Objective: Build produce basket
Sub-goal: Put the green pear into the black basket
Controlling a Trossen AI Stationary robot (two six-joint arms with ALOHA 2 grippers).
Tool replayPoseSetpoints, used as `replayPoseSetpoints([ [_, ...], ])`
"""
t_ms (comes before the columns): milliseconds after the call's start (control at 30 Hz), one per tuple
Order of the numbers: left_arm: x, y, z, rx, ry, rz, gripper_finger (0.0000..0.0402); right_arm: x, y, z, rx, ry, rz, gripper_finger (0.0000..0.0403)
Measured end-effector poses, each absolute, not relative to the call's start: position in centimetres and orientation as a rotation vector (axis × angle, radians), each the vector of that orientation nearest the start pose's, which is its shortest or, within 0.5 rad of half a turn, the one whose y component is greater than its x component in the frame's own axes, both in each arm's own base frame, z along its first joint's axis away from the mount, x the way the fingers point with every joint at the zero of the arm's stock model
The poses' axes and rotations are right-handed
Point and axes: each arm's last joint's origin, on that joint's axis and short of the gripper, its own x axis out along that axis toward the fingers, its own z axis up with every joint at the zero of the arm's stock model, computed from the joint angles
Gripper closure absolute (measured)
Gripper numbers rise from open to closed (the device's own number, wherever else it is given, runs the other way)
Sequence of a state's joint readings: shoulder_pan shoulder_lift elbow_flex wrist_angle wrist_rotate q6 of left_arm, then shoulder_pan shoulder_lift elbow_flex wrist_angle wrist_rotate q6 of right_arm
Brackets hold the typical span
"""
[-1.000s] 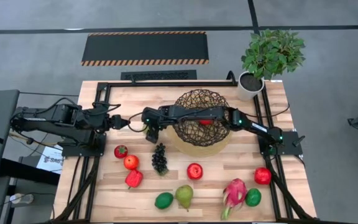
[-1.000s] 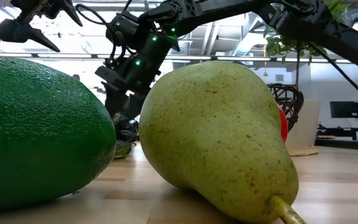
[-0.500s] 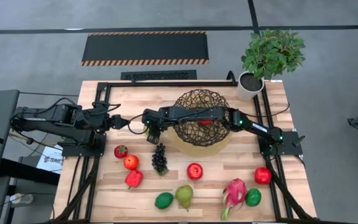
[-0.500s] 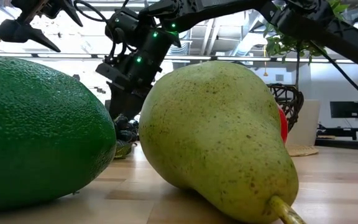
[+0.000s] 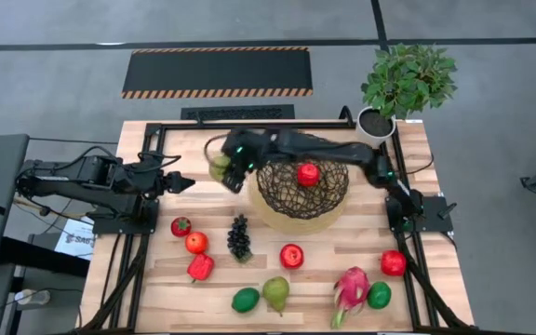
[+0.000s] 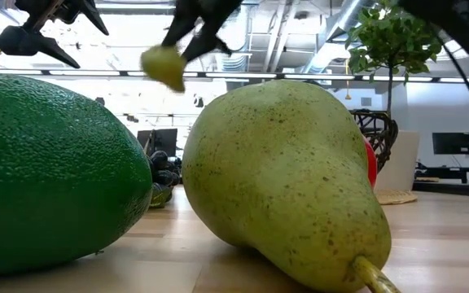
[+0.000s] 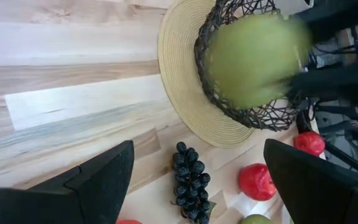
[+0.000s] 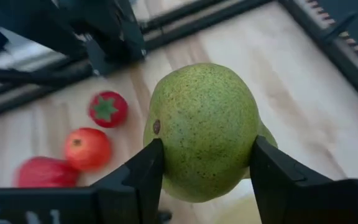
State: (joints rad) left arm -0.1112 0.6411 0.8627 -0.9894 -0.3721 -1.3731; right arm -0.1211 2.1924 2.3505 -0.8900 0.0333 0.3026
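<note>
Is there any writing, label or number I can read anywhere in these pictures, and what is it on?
None can be read for certain.
Paper sheet beside the table, under the left arm: dark printed letters, too small to read.
Right gripper's camera view, bottom corner: a few pale characters on dark gripper housing, cut off and unreadable.
Striped floor mat: orange-and-black hazard stripes only, no words.
The pear held in the right jaws and the basket carry no labels.

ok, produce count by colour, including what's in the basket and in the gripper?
Red fruits: 6, one in the basket
Green fruits: 4, one pear held by the right gripper
Dark grape bunch: 1
Pink dragon fruit: 1
Total: 12
</note>
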Motion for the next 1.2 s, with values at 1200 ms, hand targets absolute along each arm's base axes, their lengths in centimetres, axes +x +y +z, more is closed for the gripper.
replayPoseSetpoints([
  [1200,10.3,-0.1,30.8,-1.097,0.443,0.704,0.0057,38.9,-8.5,27.0,0.370,1.254,-0.570,0.0183],
])
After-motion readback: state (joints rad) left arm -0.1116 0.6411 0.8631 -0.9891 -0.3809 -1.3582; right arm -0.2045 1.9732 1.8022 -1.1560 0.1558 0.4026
